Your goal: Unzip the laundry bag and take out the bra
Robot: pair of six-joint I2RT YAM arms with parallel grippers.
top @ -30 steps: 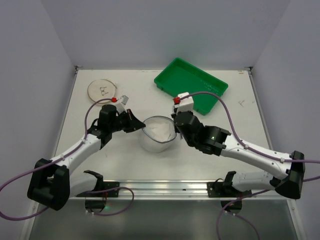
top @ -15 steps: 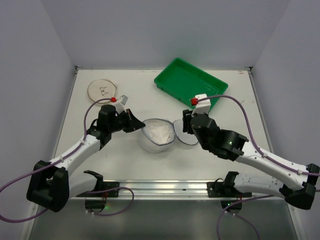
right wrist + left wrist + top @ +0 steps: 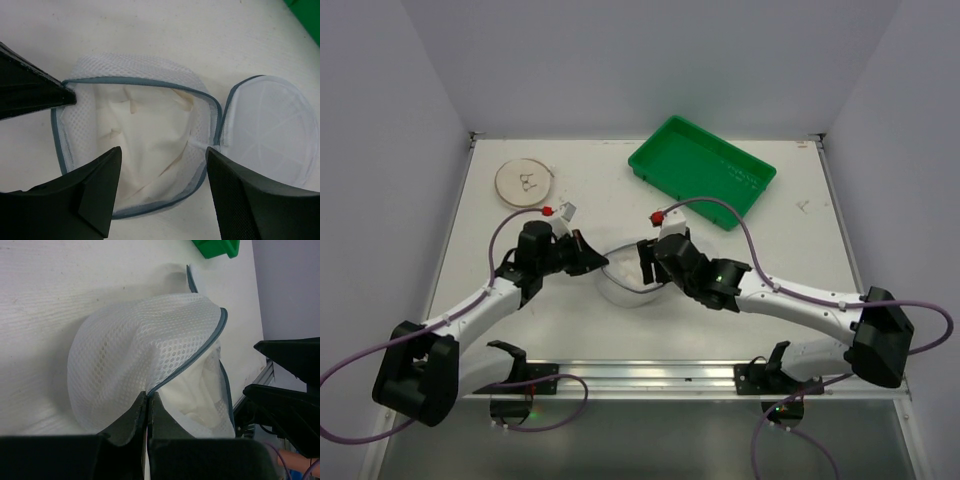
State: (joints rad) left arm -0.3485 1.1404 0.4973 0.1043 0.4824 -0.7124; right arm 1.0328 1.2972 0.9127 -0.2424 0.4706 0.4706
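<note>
Swung back leftward over the last half second, the white-and-black right arm is now stretched across the white table to the round translucent white mesh laundry bag. A second ago its tool was pinched shut at the bag's right edge, whereas the right gripper is now released, its fingers spread wide with nothing held, poised over the opening. From this the zip can be judged undone: the bowl-shaped lid half is folded out to the right and joined only at a short hinge, so only the lifting-out remains. The left gripper is clenched on the thin grey zipper rim at the bag's left side, by which the lower half is steadied. The green rectangular plastic tray at the far side is seen to hold nothing. Inside the open lower half, the soft cream-white fabric bra is seen crumpled, with no grip on it yet.
</note>
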